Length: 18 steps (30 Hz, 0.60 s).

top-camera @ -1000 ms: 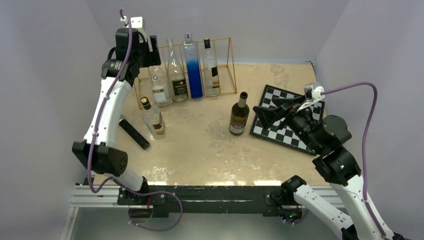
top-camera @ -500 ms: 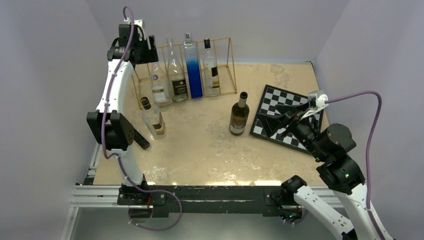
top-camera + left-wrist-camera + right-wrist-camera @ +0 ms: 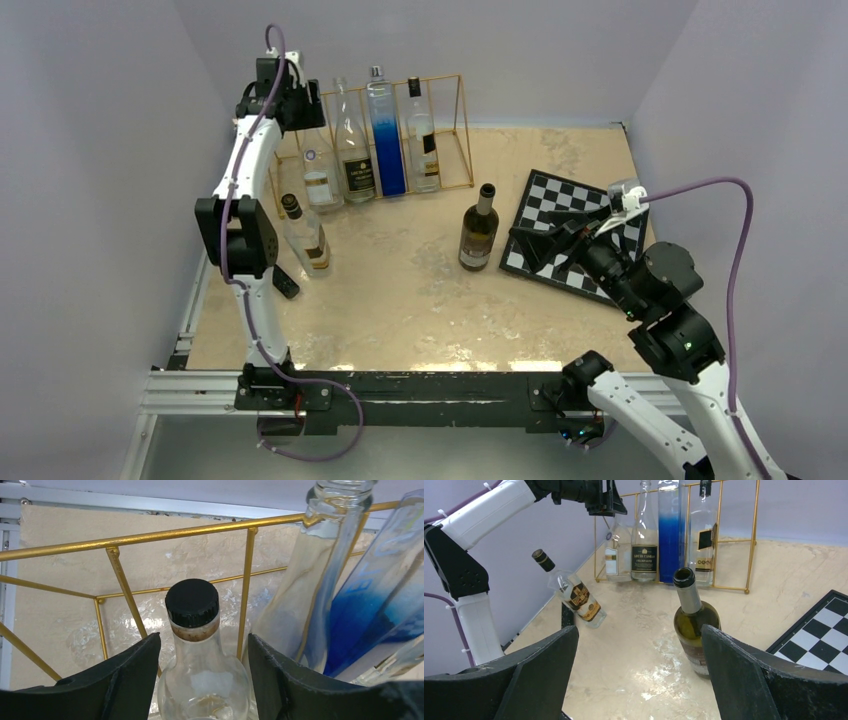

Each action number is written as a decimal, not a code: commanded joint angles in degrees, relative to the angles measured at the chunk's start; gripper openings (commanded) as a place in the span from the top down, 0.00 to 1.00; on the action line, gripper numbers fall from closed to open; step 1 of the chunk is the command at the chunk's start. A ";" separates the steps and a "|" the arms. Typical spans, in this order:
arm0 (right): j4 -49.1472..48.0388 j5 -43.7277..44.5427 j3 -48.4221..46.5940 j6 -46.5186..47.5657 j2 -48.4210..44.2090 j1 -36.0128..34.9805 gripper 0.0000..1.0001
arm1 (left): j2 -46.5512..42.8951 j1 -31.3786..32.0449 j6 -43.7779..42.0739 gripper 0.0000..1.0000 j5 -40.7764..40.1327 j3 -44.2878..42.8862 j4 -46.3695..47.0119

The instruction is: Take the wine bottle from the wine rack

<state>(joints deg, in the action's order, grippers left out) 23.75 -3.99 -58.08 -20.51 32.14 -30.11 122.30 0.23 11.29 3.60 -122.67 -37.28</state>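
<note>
At the left end of the rack, the short clear round-bellied glass bottle with a black screw cap (image 3: 192,602) stands upright in its slot of the gold thin-wire wine rack (image 3: 150,536). A gold upright wire runs close on each side of its neck. Just to the side stands a tall clear empty glass bottle (image 3: 320,580), and beyond it a tall blue-tinted bottle (image 3: 370,605).

Your left pincer (image 3: 202,647) is spread wide, with one finger on each side of the bottle's shoulder, and it grips nothing yet. I judge three risks:

- If you close on the round shoulder, the smooth glass may slip out. The neck under the cap looks safer.
- One finger is near the tall clear bottle, so a sideways move could knock it.
- If you lift at an angle, the bottle may catch a wire and drag the light rack.

Your right pincer (image 3: 639,635) hangs open and empty, well apart, above the bench (image 3: 400,290) near the dark green bottle (image 3: 691,625).
</note>
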 commanded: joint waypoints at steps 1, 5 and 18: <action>-0.14 0.68 -0.93 -0.40 0.41 -0.30 0.03 | 0.79 -0.23 -0.93 0.33 -2.02 -2.09 4.96; -0.78 0.56 -0.89 -0.84 0.91 -0.30 0.03 | 2.46 -0.23 -1.36 0.36 -1.48 -1.86 6.84; -1.22 1.06 -1.42 -0.67 2.29 -0.26 0.03 | -0.99 -0.23 -2.38 0.90 0.74 3.86 12.00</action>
<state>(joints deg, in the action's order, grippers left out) 24.10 -3.97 -58.11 -20.93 34.94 -30.11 125.54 0.01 10.70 3.25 -120.86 -29.30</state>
